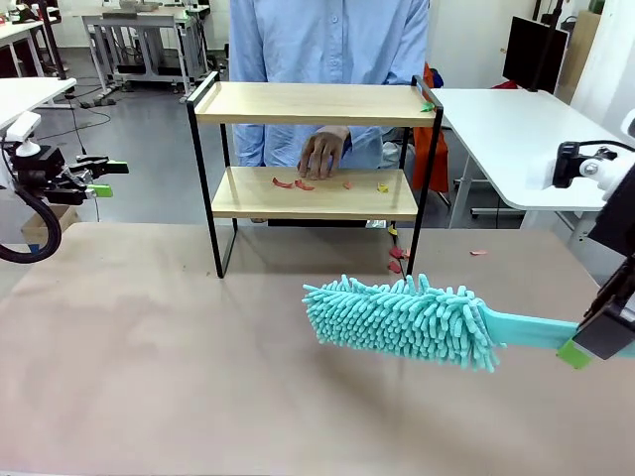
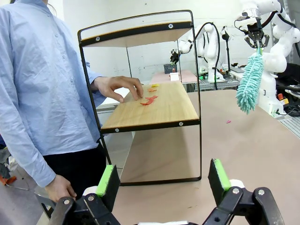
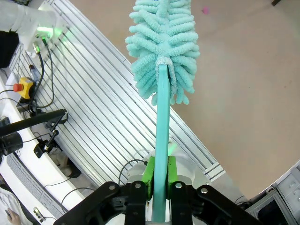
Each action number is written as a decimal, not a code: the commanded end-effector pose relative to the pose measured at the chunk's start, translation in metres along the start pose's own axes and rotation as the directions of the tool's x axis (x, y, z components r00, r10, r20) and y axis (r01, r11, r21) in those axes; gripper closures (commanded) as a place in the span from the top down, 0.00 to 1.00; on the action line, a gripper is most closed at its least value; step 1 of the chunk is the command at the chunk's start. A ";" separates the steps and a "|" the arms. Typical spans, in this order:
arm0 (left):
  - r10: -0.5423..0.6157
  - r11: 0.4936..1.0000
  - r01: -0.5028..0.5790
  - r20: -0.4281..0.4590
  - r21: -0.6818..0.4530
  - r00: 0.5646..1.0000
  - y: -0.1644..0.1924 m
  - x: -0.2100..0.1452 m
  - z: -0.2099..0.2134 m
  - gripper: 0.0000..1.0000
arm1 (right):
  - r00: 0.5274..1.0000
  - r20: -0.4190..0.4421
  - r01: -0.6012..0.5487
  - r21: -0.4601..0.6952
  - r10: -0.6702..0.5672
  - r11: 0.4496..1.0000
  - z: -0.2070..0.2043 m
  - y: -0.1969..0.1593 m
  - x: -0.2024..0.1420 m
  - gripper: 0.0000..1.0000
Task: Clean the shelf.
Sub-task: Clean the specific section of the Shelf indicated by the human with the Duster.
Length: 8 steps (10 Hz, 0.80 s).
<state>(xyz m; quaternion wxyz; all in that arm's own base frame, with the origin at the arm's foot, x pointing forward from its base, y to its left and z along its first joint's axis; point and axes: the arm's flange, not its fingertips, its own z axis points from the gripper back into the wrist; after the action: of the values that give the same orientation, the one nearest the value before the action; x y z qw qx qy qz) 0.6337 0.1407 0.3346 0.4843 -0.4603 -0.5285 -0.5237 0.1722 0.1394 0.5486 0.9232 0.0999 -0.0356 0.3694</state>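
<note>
Your two-tier light-wood, black-framed shelf [image 1: 313,102] stands toward the brown tabletop's [image 1: 149,347] far side. Its lower board carries red and yellow scraps [image 1: 295,183] beside a person's hand [image 1: 320,154]. In front of the shelf your right gripper [image 3: 159,176] clamps a teal fluffy duster [image 1: 402,319] by its handle. Left of the shelf, your left gripper [image 2: 161,180] hangs spread wide, empty.

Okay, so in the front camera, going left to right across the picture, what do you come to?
left gripper → shelf → right gripper, which holds the teal duster by its handle
</note>
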 end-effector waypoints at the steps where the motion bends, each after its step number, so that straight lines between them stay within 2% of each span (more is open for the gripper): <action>1: -0.003 1.000 0.003 -0.006 -0.004 1.000 -0.002 0.003 0.000 1.00 | 1.000 0.025 0.001 0.015 -0.002 1.000 0.003 0.002 0.003 0.13; 5: -0.003 1.000 0.003 -0.006 -0.004 1.000 -0.002 0.003 0.000 1.00 | 1.000 0.025 0.001 0.015 -0.002 1.000 0.003 0.002 0.003 0.13; 6: -0.003 1.000 0.003 -0.006 -0.004 1.000 -0.002 0.003 0.000 1.00 | 1.000 0.000 0.000 0.000 0.000 1.000 0.000 0.000 0.000 0.13; 7: -0.003 1.000 0.003 -0.006 -0.004 1.000 -0.002 0.003 0.000 1.00 | 0.994 0.070 0.079 -0.002 -0.079 0.997 0.010 0.003 0.021 0.13; 8: -0.003 1.000 0.003 -0.006 -0.004 1.000 -0.002 0.003 0.000 1.00 | 0.990 0.108 0.090 -0.008 -0.088 0.996 0.021 0.009 0.042 0.13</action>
<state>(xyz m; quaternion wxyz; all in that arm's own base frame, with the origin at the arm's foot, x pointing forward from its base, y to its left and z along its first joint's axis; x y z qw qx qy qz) 0.6337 0.1407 0.3346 0.4843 -0.4603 -0.5285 -0.5237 0.1816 0.1481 0.5595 0.9304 0.1024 -0.0591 0.3469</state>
